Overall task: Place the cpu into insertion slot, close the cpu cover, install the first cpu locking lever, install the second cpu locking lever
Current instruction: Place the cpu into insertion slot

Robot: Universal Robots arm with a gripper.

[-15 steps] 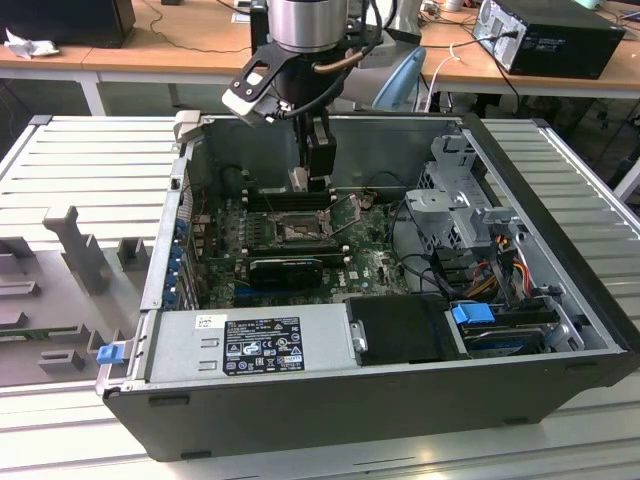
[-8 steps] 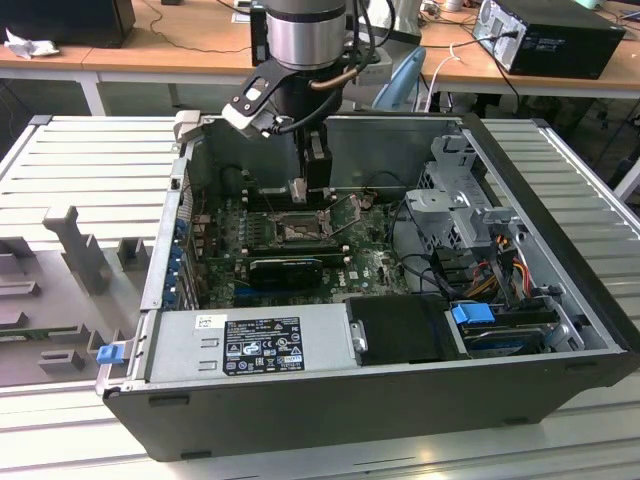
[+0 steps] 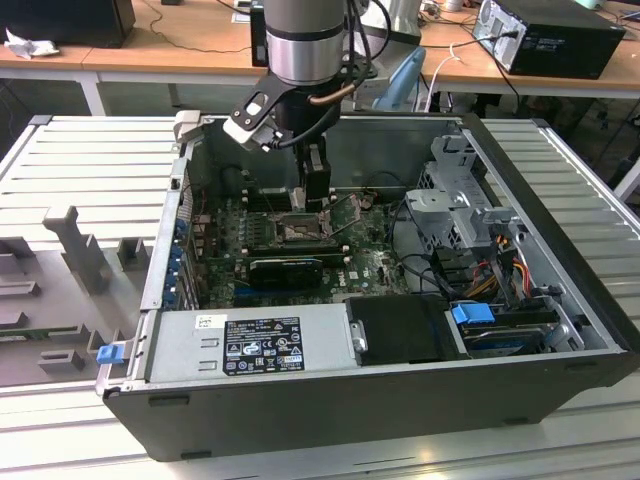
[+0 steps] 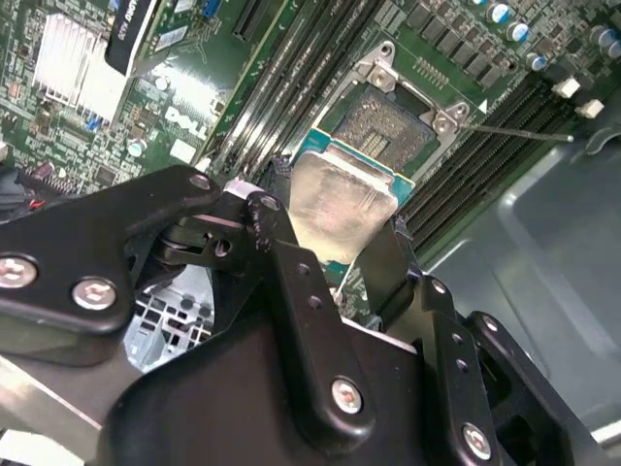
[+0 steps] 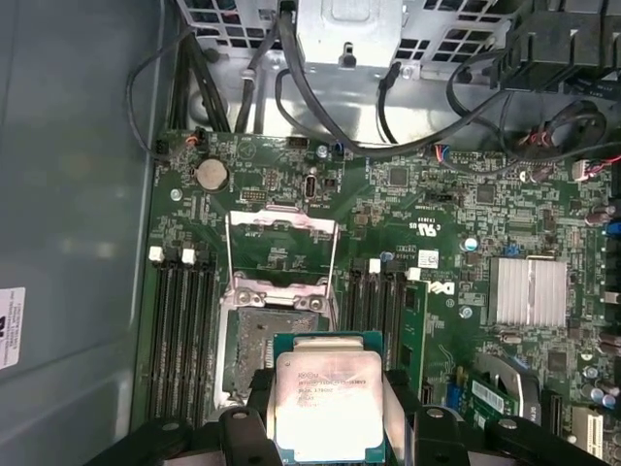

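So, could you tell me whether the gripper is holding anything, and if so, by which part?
The gripper holds the cpu by two opposite side edges, metal face showing, near the open insertion slot.

Bright, even room light; glare whitens the cpu (image 5: 328,403) face, while the near fingers (image 4: 281,262) lie dark.

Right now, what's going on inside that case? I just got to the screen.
The arm's gripper is clamped on the cpu by its edges. It holds the chip inside the open computer case, close to the insertion slot but off to one side of it. The slot's dark centre is bare, so the chip is not seated yet. The cpu cover is flipped open beside the slot, over the green board.
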